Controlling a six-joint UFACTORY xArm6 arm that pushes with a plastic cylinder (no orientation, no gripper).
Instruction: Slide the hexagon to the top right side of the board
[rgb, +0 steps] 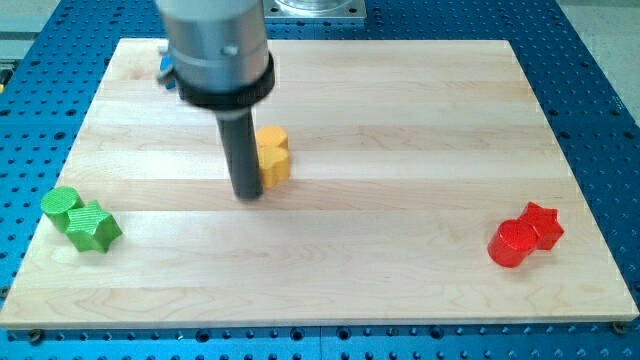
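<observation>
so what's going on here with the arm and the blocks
One arm with a straight dark rod is pushing blocks on a wooden board. My tip sits at the view's left edge of the yellow block, which lies left of the board's centre, far from the top right. Two green blocks sit at the left edge, two red blocks at the lower right.

Rod upright, tip down.
My tip (248, 194) sits left of centre in the view; the thick grey housing (218, 50) above it reaches the view's top edge.
</observation>
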